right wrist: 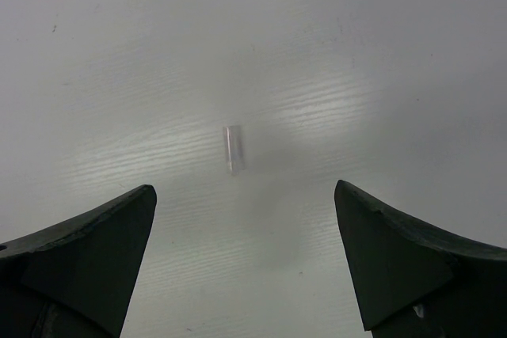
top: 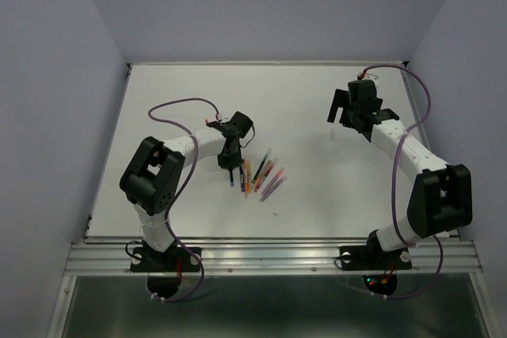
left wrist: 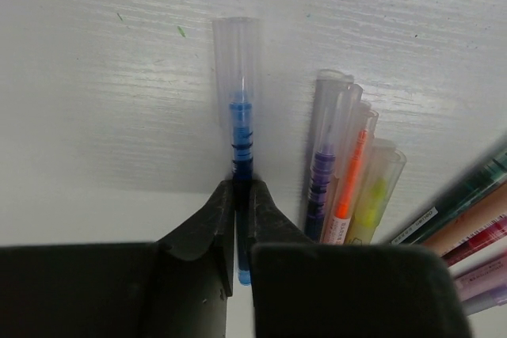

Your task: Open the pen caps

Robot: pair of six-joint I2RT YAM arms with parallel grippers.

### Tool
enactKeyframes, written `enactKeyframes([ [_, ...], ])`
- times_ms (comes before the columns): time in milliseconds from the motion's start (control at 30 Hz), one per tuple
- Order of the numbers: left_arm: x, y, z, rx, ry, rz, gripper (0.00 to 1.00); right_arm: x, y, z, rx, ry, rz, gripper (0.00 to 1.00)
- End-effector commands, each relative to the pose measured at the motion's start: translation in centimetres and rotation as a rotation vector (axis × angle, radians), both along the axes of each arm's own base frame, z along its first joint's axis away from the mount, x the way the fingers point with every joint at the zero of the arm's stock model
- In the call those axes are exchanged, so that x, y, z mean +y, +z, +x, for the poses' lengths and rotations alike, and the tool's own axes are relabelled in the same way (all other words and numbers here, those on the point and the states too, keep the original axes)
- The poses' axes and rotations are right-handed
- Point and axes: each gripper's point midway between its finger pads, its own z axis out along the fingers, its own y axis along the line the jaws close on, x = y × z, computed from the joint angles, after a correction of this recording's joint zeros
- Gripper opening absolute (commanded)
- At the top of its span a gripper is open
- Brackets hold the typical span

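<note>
My left gripper (left wrist: 243, 186) is shut on the body of a blue pen (left wrist: 242, 148) that lies on the white table. The pen's clear cap (left wrist: 236, 69) is still on and points away from the fingers. Just to its right lie purple (left wrist: 323, 176), orange (left wrist: 348, 187) and yellow (left wrist: 372, 199) pens, each under a clear cap. From above, my left gripper (top: 230, 173) stands at the left edge of the pen pile (top: 263, 176). My right gripper (right wrist: 245, 187) hangs open over bare table, with a loose clear cap (right wrist: 234, 148) lying just ahead of it.
More pens (left wrist: 467, 211) in green, brown and pink fan out at the right of the left wrist view. The right arm (top: 396, 144) reaches toward the table's far right corner. Purple walls (top: 47, 116) close in the table on three sides.
</note>
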Motion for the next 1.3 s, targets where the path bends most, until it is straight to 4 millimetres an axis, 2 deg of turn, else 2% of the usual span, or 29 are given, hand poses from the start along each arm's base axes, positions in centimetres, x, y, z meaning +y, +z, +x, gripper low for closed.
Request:
enactKeyframes([
  [0, 2.6, -4.3, -4.0, 0.158, 0.003, 0.109, 0.06, -0.2, 0.6, 0.2, -0.031, -0.019, -0.004, 1.00],
  [67, 2.7, -4.1, -3.9, 0.147, 0.004, 0.112, 0.00, -0.2, 0.7, 0.1, -0.033, -0.016, -0.001, 1.00],
  [133, 2.9, -3.8, -3.7, 0.132, 0.007, 0.118, 0.00, 0.1, 0.9, 0.0, -0.036, 0.002, 0.008, 1.00],
  [233, 2.9, -2.2, -2.8, 0.079, 0.011, 0.120, 0.00, 1.0, 1.6, 0.0, -0.049, 0.049, 0.041, 1.00],
  [267, 2.7, -0.9, -2.1, 0.039, 0.012, 0.104, 0.00, 1.5, 1.8, 0.0, -0.057, 0.075, 0.052, 1.00],
  [300, 2.5, 0.3, -1.2, -0.007, 0.007, 0.100, 0.00, 2.8, 2.6, 0.1, -0.083, 0.138, 0.099, 1.00],
  [367, 2.0, 3.7, 0.1, -0.111, 0.002, 0.053, 0.00, 4.5, 3.6, -0.1, -0.120, 0.237, 0.148, 1.00],
  [400, 1.6, 5.3, 1.1, -0.174, -0.016, 0.031, 0.00, 5.5, 4.8, -0.3, -0.173, 0.293, 0.183, 1.00],
  [433, 1.0, 8.3, 1.7, -0.259, -0.032, -0.021, 0.00, 7.7, 5.6, -1.0, -0.191, 0.410, 0.254, 1.00],
  [500, -0.7, 11.8, 2.7, -0.376, -0.088, -0.129, 0.00, 9.7, 7.0, -1.9, -0.243, 0.520, 0.328, 1.00],
  [533, -1.2, 12.9, 2.6, -0.417, -0.144, -0.156, 0.00, 11.6, 8.5, -3.0, -0.289, 0.630, 0.395, 1.00],
  [567, -3.0, 16.3, 2.5, -0.509, -0.209, -0.276, 0.00, 12.5, 9.2, -3.5, -0.306, 0.674, 0.438, 1.00],
  [600, -3.5, 17.1, 1.9, -0.535, -0.252, -0.319, 0.00, 13.3, 9.7, -4.3, -0.313, 0.727, 0.476, 1.00],
  [633, -4.2, 18.3, 1.6, -0.569, -0.296, -0.368, 0.00, 14.7, 11.4, -5.2, -0.365, 0.830, 0.529, 1.00],
  [667, -4.6, 20.3, 0.9, -0.625, -0.338, -0.422, 0.00, 15.4, 12.2, -5.9, -0.378, 0.865, 0.577, 1.00],
  [700, -6.1, 21.4, 0.0, -0.650, -0.423, -0.504, 0.00, 15.9, 12.8, -6.5, -0.389, 0.910, 0.611, 1.00],
  [733, -6.6, 22.3, -0.5, -0.676, -0.464, -0.540, 0.00, 17.1, 14.4, -7.7, -0.431, 1.003, 0.648, 1.00],
  [767, -7.0, 23.3, -1.2, -0.702, -0.502, -0.578, 0.00, 17.4, 14.9, -8.2, -0.436, 1.023, 0.684, 1.00],
  [900, -9.3, 26.0, -3.5, -0.770, -0.660, -0.719, 0.00, 20.3, 17.5, -10.7, -0.497, 1.158, 0.709, 1.00],
  [1000, -9.9, 26.7, -4.1, -0.784, -0.699, -0.745, 0.00, 22.4, 18.4, -11.8, -0.505, 1.210, 0.717, 1.00],
  [1133, -10.7, 27.1, -4.5, -0.786, -0.733, -0.767, 0.00, 24.3, 19.1, -11.8, -0.526, 1.207, 0.731, 1.00],
  [1200, -11.0, 27.0, -4.5, -0.780, -0.736, -0.771, 0.00, 24.8, 19.1, -11.2, -0.526, 1.183, 0.742, 0.99],
  [1267, -11.3, 26.8, -4.6, -0.772, -0.738, -0.776, 0.00, 25.3, 19.1, -11.0, -0.518, 1.177, 0.754, 0.94],
])
